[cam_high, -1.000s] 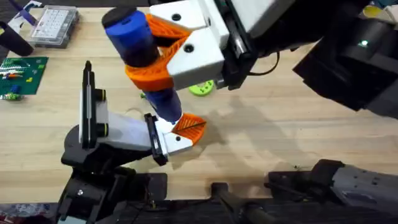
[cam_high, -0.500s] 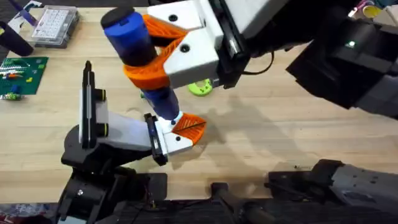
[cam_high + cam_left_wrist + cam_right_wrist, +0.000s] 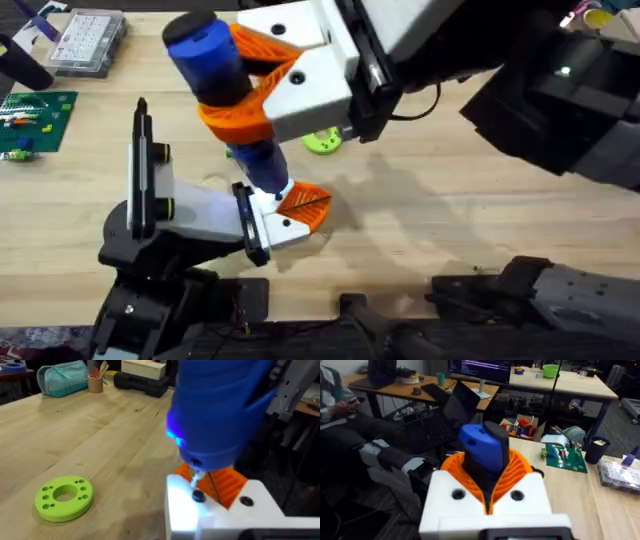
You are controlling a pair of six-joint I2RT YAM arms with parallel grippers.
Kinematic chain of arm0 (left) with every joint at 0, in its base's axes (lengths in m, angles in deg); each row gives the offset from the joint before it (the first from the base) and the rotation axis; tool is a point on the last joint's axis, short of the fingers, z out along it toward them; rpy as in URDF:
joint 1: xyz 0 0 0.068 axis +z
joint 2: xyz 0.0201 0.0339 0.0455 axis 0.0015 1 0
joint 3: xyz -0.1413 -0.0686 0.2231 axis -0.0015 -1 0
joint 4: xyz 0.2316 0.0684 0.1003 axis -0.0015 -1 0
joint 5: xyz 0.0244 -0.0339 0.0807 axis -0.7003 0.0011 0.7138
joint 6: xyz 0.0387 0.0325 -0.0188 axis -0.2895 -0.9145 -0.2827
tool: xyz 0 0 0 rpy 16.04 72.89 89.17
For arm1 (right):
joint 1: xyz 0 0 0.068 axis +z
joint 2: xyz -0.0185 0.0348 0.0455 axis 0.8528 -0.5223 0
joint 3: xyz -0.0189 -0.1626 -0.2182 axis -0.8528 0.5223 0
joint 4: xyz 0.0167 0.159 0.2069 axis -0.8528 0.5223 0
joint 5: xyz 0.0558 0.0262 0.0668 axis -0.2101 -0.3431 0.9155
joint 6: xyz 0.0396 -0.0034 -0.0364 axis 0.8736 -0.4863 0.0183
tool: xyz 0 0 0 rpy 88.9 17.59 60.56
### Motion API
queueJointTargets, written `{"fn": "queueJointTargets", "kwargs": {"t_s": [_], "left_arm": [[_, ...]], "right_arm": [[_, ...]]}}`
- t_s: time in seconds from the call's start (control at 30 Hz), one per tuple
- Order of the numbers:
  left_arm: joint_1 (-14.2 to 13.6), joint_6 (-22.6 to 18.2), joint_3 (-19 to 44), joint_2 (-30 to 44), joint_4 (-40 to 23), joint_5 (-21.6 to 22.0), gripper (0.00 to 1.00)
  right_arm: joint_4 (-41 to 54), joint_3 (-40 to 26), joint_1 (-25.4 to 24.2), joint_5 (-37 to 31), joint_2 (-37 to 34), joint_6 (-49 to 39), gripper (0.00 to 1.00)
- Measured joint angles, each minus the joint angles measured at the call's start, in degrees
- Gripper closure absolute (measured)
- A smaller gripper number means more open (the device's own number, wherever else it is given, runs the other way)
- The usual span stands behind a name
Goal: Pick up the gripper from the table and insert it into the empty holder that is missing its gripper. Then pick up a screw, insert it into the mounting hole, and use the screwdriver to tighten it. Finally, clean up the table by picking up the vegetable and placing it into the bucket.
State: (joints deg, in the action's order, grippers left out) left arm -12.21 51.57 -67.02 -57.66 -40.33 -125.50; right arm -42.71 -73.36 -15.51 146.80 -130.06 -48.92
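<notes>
Showing blue on the screwdriver (image 3: 215,62), orange ribbing on white right gripper (image 3: 262,88) fingers, lime green on the holed ring (image 3: 64,498), white with black bracket on the holder (image 3: 200,215).

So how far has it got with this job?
The orange-fingered white block already sits on the white arm's end. Now the right claw holds the blue screwdriver, bit down on a screw in that block. The clean-up looks left to do.
</notes>
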Motion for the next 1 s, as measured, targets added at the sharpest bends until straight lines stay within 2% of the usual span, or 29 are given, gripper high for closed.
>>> {"fn": "queueJointTargets", "kwargs": {"t_s": [1.0], "left_arm": [[0.0,0.2,0.0,0.0,0.0,0.0,0.986]], "right_arm": [[-0.4,0.2,0.5,-0.2,-1.7,0.5,0.976]]}}
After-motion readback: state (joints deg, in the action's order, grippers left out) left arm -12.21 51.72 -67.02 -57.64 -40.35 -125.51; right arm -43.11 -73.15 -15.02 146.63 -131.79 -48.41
